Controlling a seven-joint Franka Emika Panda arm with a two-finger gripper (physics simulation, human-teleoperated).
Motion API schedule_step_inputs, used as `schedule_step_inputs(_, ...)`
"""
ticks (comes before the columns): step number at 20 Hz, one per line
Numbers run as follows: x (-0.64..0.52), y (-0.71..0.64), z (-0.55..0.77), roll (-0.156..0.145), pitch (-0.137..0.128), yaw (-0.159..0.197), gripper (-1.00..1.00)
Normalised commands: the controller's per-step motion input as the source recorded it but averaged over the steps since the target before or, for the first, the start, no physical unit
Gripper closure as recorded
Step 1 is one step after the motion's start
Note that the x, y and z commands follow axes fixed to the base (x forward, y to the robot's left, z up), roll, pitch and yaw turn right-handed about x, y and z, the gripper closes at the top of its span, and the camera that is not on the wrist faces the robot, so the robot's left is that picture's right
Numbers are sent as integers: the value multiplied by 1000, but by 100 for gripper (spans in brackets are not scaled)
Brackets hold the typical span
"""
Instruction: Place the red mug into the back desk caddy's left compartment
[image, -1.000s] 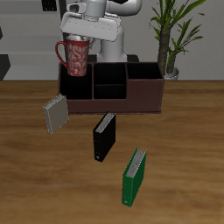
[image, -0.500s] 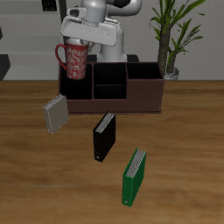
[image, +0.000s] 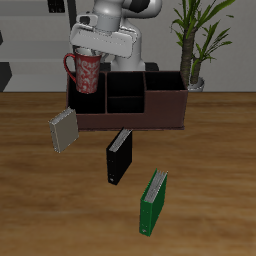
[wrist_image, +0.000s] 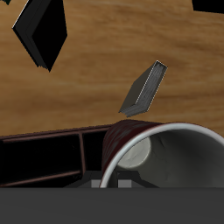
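Note:
The red mug (image: 84, 72) with its pale speckles hangs upright from my gripper (image: 93, 50), which is shut on its rim; the handle points away from the caddy's middle. It hovers just above the left compartment (image: 88, 100) of the back desk caddy (image: 150, 112), its base about level with the caddy's top edge. In the wrist view the mug (wrist_image: 124, 140) fills the foreground with its white-grey inside showing. Behind it run the caddy's dark walls (wrist_image: 52, 156). My fingertips show at the bottom, one on each side of the mug's rim.
A grey book (image: 63, 128) leans just in front of the caddy's end. A black book (image: 119, 155) and a green book (image: 153, 202) stand nearer the table's front edge. A potted plant (image: 192, 45) stands behind the caddy's other end.
The mug has come down a little toward the left compartment, still in my grip. The books and the caddy have not moved.

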Motion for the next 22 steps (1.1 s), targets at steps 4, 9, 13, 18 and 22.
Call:
schedule_step_inputs(4,-4,65,-199,4,30,-35,100)
schedule_step_inputs(9,6,132,-230,29,41,-6,100)
schedule_step_inputs(13,-76,28,-82,7,5,-18,100)
schedule_step_inputs(18,-32,-45,-44,-18,-23,0,100)
schedule_step_inputs(22,-27,13,-191,6,16,-8,100)
